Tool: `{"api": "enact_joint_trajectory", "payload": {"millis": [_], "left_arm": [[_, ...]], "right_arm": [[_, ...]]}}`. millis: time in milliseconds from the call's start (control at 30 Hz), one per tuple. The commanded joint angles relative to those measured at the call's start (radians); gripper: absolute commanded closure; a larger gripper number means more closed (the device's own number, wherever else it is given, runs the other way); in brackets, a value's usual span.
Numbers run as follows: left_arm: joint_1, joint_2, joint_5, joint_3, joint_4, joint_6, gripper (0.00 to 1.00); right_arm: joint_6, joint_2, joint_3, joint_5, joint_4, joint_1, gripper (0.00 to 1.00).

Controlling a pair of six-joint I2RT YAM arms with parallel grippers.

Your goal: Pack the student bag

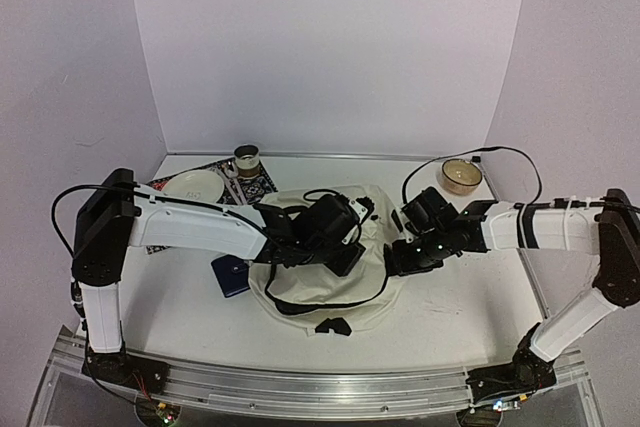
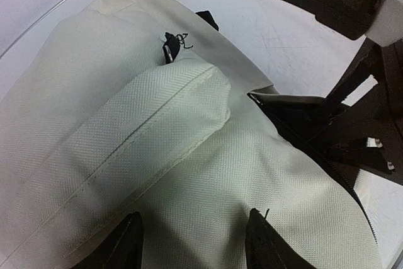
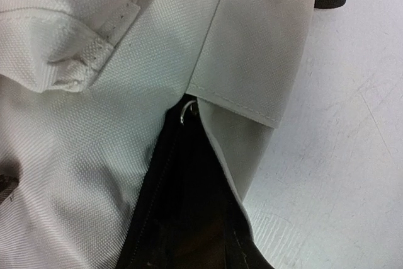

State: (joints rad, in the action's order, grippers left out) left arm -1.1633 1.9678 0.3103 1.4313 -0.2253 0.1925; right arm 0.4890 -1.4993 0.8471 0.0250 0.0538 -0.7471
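White table (image 1: 470, 297) at frame centre bears the bag (image 1: 312, 293); left claw (image 2: 195, 239) gapes empty above it, right claw (image 1: 400, 249) state indeterminable.

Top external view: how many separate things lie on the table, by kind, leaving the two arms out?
Cream backpack: 1
White plate: 1
Tan bowl: 1
Small brown cup: 1
Patterned mat: 1
Dark blue flat item: 1
Cutlery: at least 1
Total: at least 7
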Motion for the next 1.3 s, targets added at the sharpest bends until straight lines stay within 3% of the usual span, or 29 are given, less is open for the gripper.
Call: {"api": "enact_joint_trajectory", "payload": {"millis": [0, 300, 400, 633, 967, 1267], "left_arm": [[0.004, -0.024, -0.001, -0.024, -0.046, 0.011, 0.44], [0.004, -0.022, -0.025, -0.018, -0.045, 0.018, 0.45], [0.004, -0.022, -0.027, -0.019, -0.044, 0.019, 0.45], [0.004, -0.017, 0.006, -0.027, -0.045, 0.016, 0.45], [0.006, 0.026, 0.048, 0.006, -0.046, 0.012, 0.45], [0.035, 0.052, 0.046, 0.033, -0.045, 0.047, 0.45]], "right_arm": [[-0.044, -0.029, 0.035, 0.050, -0.014, -0.003, 0.68], [-0.072, -0.123, 0.063, 0.085, -0.154, -0.003, 0.65], [-0.074, -0.142, 0.073, 0.119, -0.174, -0.003, 0.72], [-0.072, -0.053, 0.069, 0.077, -0.140, -0.003, 1.00], [-0.044, 0.168, 0.015, -0.109, 0.022, -0.003, 1.00], [0.025, 0.219, -0.046, -0.265, 0.067, -0.011, 1.00]]}}
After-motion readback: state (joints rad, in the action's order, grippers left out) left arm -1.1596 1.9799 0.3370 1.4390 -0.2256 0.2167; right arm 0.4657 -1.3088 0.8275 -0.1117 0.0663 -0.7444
